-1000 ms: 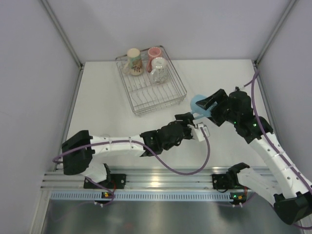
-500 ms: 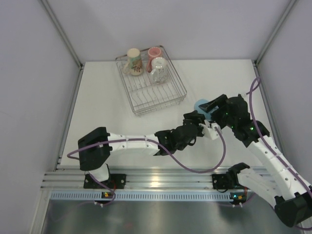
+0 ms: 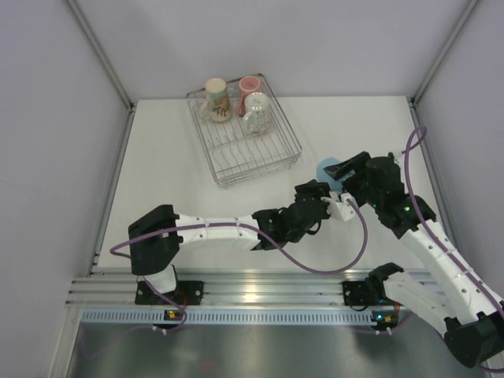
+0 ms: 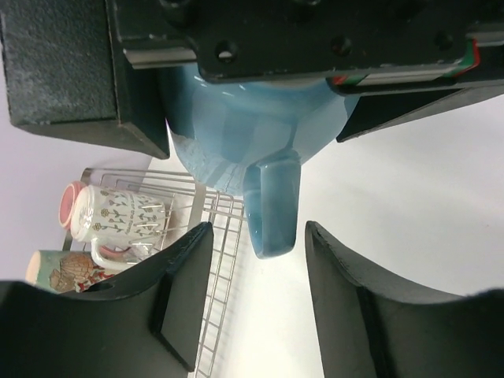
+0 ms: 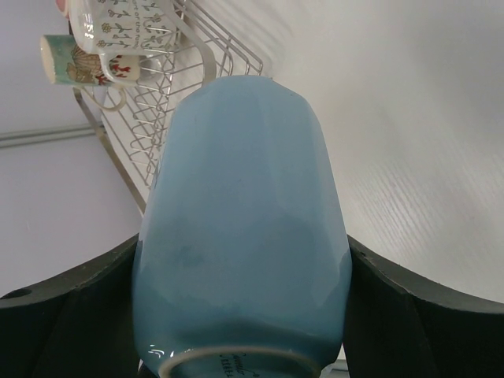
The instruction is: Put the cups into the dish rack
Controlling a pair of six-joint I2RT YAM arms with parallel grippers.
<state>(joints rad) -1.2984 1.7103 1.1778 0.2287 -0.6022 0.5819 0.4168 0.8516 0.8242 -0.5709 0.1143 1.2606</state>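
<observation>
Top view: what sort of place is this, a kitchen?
Probably a robot test booth, not a kitchen: plain grey walls box in a white table, two arms are bolted to a metal rail, and the dish rack holds a few mugs.

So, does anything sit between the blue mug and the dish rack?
Nothing visible does. Bare table lies between the blue mug, gripped by the right end effector, and the dish rack; the rack's three cups stand at its far end. The open left end effector flanks the mug's handle on its near side.
</observation>
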